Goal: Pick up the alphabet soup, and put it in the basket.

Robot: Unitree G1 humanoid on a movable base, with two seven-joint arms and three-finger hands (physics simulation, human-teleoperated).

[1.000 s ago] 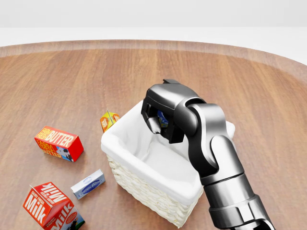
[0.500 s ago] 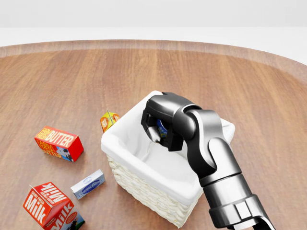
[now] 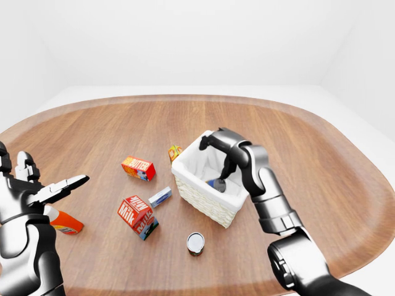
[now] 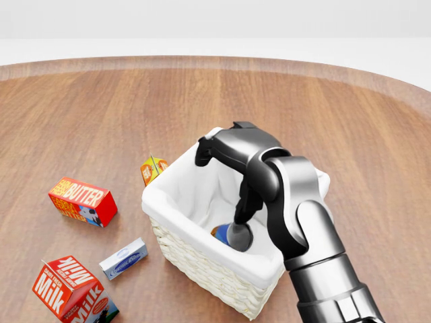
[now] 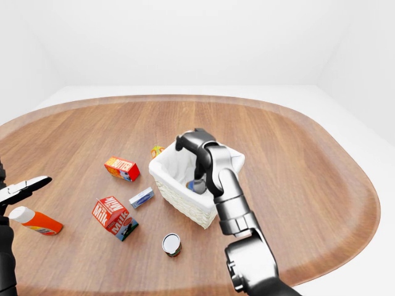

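The alphabet soup can [image 4: 231, 235] lies on its side on the white lining at the bottom of the wicker basket [image 4: 176, 217]. My right hand [image 4: 222, 180] hangs over the basket's opening with its fingers [image 4: 202, 152] spread. It is open and apart from the can below. My left hand [image 3: 57, 188] is open and empty at the left edge of the left-eye view, far from the basket.
On the wooden table lie a butter box [image 4: 82, 201], a milk carton [image 4: 71, 289], a small blue-white box [image 4: 124, 258] and a small orange carton [image 4: 153, 168] left of the basket. A second can [image 3: 195, 243] stands below the basket. An orange bottle [image 5: 36, 221] lies at the left.
My right hand has opened and let go of the soup can. The can has dropped from the fingers to the basket's bottom.
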